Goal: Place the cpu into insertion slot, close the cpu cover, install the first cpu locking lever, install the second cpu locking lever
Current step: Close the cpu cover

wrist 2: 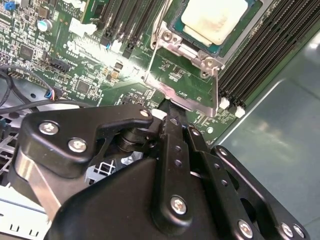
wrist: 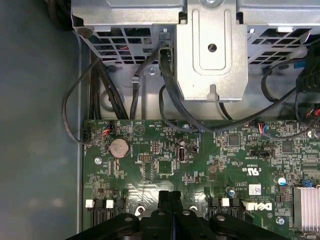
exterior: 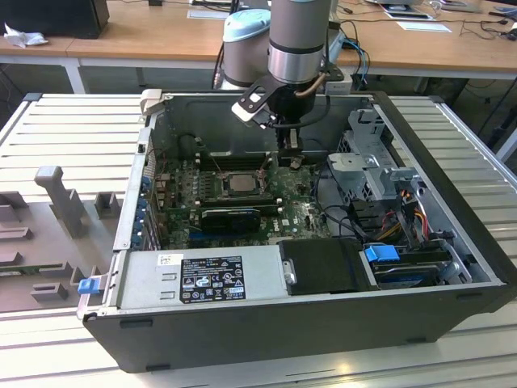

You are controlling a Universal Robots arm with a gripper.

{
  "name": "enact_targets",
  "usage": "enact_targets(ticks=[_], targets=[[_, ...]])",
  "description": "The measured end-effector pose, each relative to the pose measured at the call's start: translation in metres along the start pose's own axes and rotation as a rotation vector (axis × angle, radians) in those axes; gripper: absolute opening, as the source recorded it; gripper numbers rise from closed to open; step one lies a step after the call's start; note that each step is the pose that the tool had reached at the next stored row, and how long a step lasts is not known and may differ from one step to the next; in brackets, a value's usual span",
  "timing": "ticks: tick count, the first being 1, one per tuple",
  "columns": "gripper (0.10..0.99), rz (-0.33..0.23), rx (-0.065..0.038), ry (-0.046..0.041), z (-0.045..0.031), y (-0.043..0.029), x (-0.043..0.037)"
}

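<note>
The cpu (wrist 2: 214,19), a pale silver square, lies in the insertion slot (wrist 2: 175,26) on the green board; the exterior view shows the cpu (exterior: 241,183) mid-board. The cpu cover (wrist 2: 181,96), a thin metal frame with a square window, is swung open away from the slot, and green board shows through its window. My gripper (wrist 2: 169,116) is shut, its black fingers pressed together, the tips right at the cover's free edge. In the exterior view the gripper (exterior: 289,152) hangs just to the right of the slot. In the first wrist view the closed fingers (wrist: 165,199) point at the board.
Long black memory slots (wrist 2: 260,45) run beside the socket. A metal drive cage (exterior: 376,158) with cables (exterior: 404,210) fills the case's right side. The power supply (exterior: 206,279) sits along the front. Case walls (exterior: 133,186) hem the board in.
</note>
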State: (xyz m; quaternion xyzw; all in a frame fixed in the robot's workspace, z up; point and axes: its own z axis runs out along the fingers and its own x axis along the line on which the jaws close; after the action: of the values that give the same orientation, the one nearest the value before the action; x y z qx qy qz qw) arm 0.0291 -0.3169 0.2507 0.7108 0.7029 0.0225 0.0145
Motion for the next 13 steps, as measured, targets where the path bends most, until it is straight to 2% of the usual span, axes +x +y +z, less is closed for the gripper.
enact_targets(ticks=[4, 13], targets=[[0.106, 0.000, 0.000, 0.0000, -0.0002, -0.0042, 0.0000], [0.106, 0.000, 0.000, 0.0000, -0.0019, -0.0088, -0.0001]])
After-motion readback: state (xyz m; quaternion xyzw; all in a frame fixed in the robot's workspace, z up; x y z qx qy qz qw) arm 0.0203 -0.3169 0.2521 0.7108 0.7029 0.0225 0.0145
